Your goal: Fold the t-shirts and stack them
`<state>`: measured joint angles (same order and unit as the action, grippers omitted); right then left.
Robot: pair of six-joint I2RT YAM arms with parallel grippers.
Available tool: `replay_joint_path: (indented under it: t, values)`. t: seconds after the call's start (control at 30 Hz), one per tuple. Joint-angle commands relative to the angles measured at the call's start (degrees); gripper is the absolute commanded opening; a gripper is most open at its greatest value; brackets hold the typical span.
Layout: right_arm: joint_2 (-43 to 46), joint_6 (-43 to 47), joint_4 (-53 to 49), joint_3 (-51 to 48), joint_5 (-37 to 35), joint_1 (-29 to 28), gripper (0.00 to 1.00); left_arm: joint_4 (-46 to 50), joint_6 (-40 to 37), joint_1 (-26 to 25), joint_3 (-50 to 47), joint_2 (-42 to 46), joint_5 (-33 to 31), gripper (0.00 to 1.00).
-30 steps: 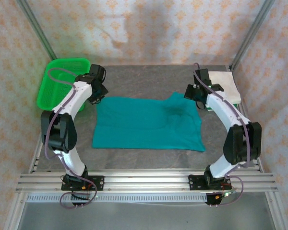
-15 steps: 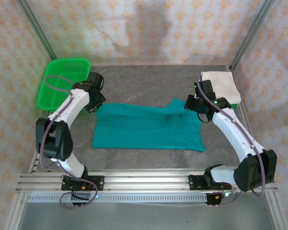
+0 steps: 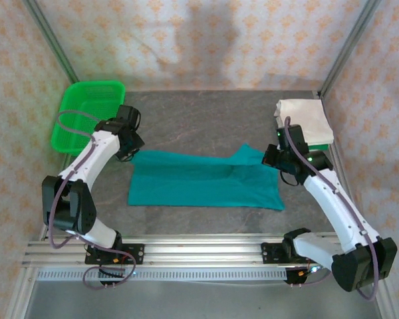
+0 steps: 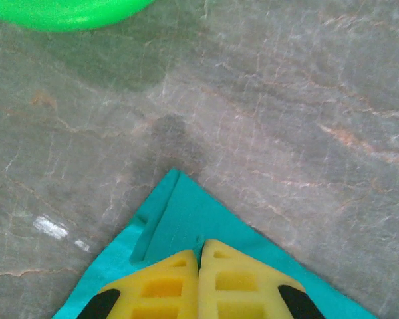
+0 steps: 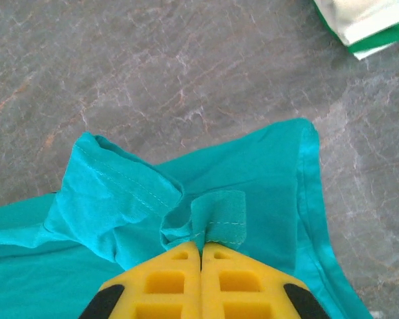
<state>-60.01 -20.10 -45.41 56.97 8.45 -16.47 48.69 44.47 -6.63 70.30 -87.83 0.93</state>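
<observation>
Left gripper (image 4: 201, 246) and right gripper (image 5: 201, 249) clench the far edge of the teal cloth t-shirt (image 3: 206, 183), its first fold apparently under way; folded white shirts (image 3: 304, 116) lie stacked nearby.

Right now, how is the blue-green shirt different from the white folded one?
The teal cloth t-shirt is blue-green; the folded cream cloth shirt is pale. The teal t-shirt lies spread wide across the middle; the cream shirt is a neat folded block in the far right corner. The left gripper and right gripper have their jaws shut on the teal t-shirt's far edge; no jaws hold the cream shirt. Both are soft cloth.
</observation>
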Motion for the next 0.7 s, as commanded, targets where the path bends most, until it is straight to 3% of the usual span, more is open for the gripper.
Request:
replay_joint_path:
  t: [0.0, 0.4, 0.67]
  values:
    - [2.28, -2.65, -3.08, -1.7, 0.37, -0.44, 0.0, 1.97, -0.7, 0.04, -1.53, 2.25, -0.23, 0.0]
    - [7.22, -5.85, -7.58, -7.66, 0.3, -0.49, 0.0, 2.58, -0.57, 0.09, -5.99, 5.59, 0.21, 0.0]
    - [6.01, -6.0, -6.36, -9.96, -0.78, -0.54, 0.0, 2.01, -0.01, 0.04, -10.66, 7.22, 1.1, 0.0]
